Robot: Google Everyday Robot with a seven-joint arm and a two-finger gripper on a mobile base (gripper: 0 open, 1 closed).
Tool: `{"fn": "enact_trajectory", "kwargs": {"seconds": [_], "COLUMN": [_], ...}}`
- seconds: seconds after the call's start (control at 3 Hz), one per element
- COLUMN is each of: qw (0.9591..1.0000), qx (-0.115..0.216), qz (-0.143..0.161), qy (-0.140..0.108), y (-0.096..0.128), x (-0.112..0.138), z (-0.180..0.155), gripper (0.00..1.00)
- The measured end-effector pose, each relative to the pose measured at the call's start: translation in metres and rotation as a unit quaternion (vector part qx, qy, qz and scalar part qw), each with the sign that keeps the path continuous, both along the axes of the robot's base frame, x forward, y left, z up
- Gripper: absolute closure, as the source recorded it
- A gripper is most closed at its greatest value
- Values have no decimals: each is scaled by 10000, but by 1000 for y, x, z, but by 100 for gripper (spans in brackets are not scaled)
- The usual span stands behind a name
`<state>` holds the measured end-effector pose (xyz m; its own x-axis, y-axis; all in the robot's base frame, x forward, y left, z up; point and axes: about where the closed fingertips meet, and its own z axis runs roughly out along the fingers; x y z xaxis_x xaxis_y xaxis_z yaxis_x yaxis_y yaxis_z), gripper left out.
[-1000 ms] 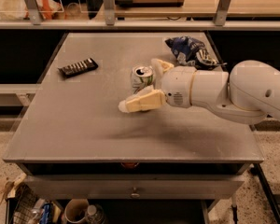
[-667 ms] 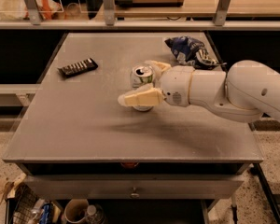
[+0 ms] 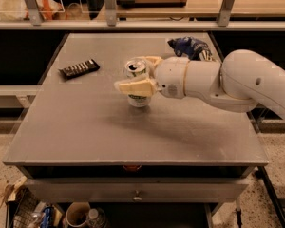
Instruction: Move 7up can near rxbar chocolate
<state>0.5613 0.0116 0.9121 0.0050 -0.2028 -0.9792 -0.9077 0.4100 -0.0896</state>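
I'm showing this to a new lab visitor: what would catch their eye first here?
The big white arm reaching in from the right of the view, its gripper closing around the 7up can near the middle of the grey table. Next, the dark rxbar chocolate lying at the back left, and the blue chip bag behind the arm at back right.

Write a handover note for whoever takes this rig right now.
Gripper: mid-table, closing on the 7up can, one finger in front of it and one behind. I cannot tell if the can is lifted.
Rxbar chocolate: lying flat on the table, left of the can in the camera view, well apart from it.
Done: gripper brought to the can.
Left: finish the grasp, carry the can to the bar, set it down beside it, release.
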Motion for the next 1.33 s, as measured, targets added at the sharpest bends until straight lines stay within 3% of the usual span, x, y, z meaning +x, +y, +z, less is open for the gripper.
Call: {"fn": "enact_trajectory", "kwargs": {"seconds": [0.33, 0.67, 1.33], "qw": [9999, 9994, 9957], "qx": [87, 270, 679], "qz": [-65, -229, -554], "qy": [-69, -5, 297], "y": [15, 34, 84], "x": [24, 55, 100], "z": [19, 33, 47], "gripper": [87, 100, 100]}}
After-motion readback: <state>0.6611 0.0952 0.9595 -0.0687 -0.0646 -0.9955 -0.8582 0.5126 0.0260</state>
